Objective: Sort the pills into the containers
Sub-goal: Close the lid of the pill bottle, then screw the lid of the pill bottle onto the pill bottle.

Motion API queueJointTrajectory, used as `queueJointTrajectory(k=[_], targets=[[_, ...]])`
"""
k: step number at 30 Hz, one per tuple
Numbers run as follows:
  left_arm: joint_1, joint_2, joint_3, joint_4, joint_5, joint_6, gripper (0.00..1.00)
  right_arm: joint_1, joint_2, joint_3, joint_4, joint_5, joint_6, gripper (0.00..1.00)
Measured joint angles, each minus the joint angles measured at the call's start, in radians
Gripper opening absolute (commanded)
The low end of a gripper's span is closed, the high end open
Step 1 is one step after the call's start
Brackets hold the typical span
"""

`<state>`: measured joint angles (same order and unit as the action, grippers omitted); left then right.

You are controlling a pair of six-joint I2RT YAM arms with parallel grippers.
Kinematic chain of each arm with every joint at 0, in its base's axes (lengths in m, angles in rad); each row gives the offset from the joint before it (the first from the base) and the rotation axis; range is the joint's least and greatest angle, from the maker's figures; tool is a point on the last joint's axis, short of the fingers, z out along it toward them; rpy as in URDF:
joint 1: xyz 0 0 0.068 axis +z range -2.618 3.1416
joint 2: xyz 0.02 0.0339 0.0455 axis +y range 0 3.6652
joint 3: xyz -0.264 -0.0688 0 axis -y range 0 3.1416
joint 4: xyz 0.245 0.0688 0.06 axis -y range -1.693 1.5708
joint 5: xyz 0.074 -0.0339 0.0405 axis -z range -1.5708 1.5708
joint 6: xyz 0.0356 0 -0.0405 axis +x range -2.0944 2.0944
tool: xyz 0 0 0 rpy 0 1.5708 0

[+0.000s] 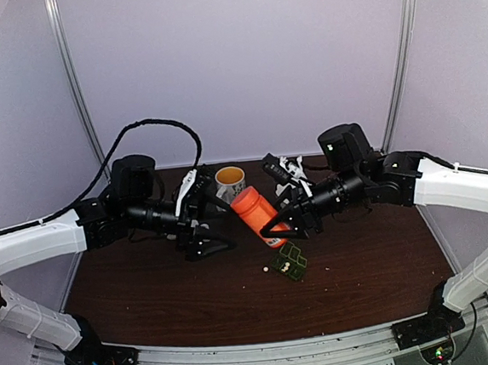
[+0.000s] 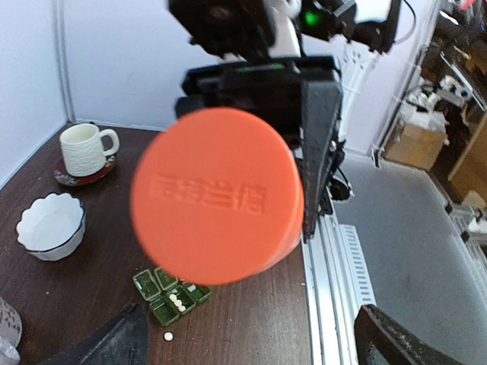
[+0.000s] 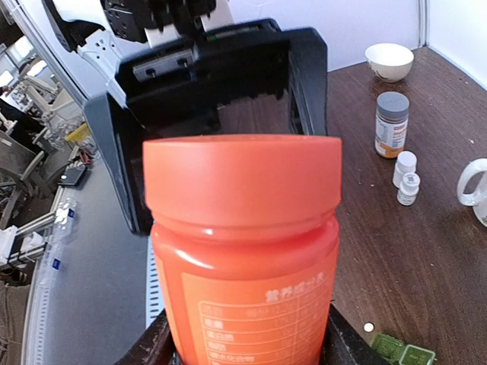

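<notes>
My R pincer [image 1: 275, 224] pinches orange bottle [image 1: 253, 211], tilted over desk [image 1: 152, 301] centre. My L pincer [image 1: 220, 225] spread wide at its lid [image 2: 218, 205]. Green pill box [image 1: 292, 262] lies just nearer the front edge, w/ loose pill [image 1: 267, 270] beside it.

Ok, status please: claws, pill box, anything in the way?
Left claw open, facing the cap. Right claw shut on orange bottle, cap on. Pill box open on table, one pill loose beside it.
</notes>
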<state>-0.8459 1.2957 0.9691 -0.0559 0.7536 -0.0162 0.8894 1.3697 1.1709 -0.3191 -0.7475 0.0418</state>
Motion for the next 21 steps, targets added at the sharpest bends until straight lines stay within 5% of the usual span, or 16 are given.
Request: queueJointTrajectory(k=[6,13,21], targets=[[0.097,-0.084,-0.021,0.040,-0.033,-0.293,0.98,0.016,-0.016,-0.016,-0.028,0.169,-0.086,0.00],[0.127,-0.020,0.052,0.032,0.054,-0.599,0.88,0.106,-0.103,-0.093,0.006,0.472,-0.221,0.00],[0.127,0.065,0.095,-0.089,0.100,-0.839,0.91,0.193,-0.060,-0.056,-0.017,0.714,-0.381,0.00]])
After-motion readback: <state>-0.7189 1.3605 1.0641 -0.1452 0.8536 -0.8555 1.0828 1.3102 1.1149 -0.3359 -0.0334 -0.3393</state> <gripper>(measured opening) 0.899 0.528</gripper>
